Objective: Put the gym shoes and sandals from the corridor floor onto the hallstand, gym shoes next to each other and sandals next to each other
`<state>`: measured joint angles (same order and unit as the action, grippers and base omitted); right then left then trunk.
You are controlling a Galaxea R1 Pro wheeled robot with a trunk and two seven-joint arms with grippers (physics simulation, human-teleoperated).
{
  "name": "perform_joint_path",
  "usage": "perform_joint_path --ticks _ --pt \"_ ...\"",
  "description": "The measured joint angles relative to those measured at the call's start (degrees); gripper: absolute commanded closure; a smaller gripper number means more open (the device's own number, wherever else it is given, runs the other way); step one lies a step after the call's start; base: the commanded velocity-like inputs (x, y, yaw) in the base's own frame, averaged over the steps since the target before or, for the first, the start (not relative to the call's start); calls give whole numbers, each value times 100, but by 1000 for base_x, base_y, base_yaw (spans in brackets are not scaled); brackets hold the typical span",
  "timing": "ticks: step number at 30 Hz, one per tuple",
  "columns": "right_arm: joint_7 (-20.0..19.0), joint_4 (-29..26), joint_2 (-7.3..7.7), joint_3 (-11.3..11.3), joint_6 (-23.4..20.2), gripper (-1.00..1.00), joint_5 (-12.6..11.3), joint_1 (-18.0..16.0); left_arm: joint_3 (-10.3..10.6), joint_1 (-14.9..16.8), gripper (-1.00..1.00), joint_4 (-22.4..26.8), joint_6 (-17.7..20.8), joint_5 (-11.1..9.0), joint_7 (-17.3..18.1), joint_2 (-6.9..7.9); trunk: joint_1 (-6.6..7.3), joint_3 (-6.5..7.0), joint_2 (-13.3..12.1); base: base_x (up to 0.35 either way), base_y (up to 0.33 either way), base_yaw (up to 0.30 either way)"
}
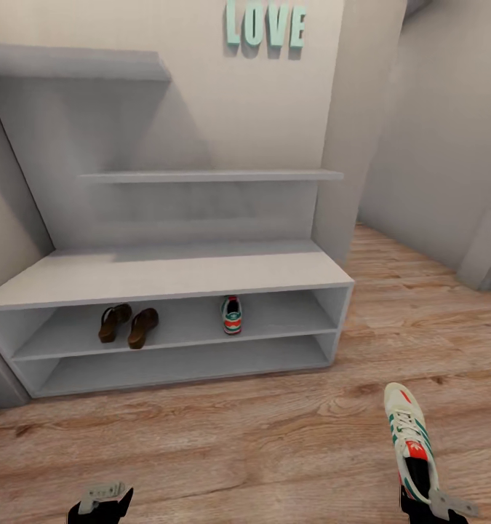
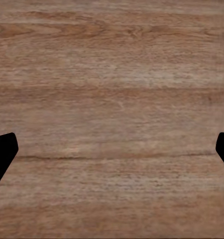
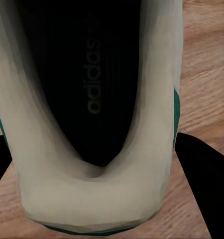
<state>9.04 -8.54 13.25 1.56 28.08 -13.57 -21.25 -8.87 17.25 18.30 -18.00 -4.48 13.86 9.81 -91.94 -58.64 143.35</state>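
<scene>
my right gripper (image 1: 420,502) is clamped across the heel end of the second gym shoe (image 1: 409,444), a finger on either side of the collar. in the right wrist view those fingers (image 3: 204,169) sit against the shoe (image 3: 92,124) just beside its dark opening. i think i've taken it by the heel so the toe leads, ready to slide into the rack nose first. its long axis runs away from me, toe towards the hallstand (image 1: 165,280), tipped slightly to my left. whether it's fully clear of the corridor floor (image 1: 223,451) i can't quite tell from here.

the other gym shoe (image 1: 232,315) stands on the upper shelf, its heel facing me, with room either side. the two sandals (image 1: 128,324) lie side by side further left on that shelf, heels outward.

my left gripper (image 1: 100,502) hangs spread open and holding nothing, over bare planks (image 2: 112,99).
</scene>
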Motion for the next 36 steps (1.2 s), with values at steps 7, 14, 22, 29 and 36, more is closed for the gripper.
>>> perform_joint_path --ticks 7,14,22,29,36 --pt "1 0 -1 1 0 100 -5 0 -2 -5 -100 9 -2 -18 62 18 -1 0 0 -28 -258 0" --pt "-1 0 -5 0 -2 100 -6 0 -5 -6 -100 20 -2 -21 69 21 -1 0 0 -76 -146 0" --pt "-248 5 -70 49 -13 100 25 1 -8 -6 -100 14 -24 -29 83 90 0 0 0 -7 -6 0" --pt "-681 -296 -618 439 -420 100 158 -5 -8 -23 -100 -44 -231 -31 126 185 0 0 0 0 0 0" --pt "-677 -2521 -1186 645 -3251 100 348 -6 -14 -110 -100 -49 -384 -36 626 319 0 1 0 0 0 0"
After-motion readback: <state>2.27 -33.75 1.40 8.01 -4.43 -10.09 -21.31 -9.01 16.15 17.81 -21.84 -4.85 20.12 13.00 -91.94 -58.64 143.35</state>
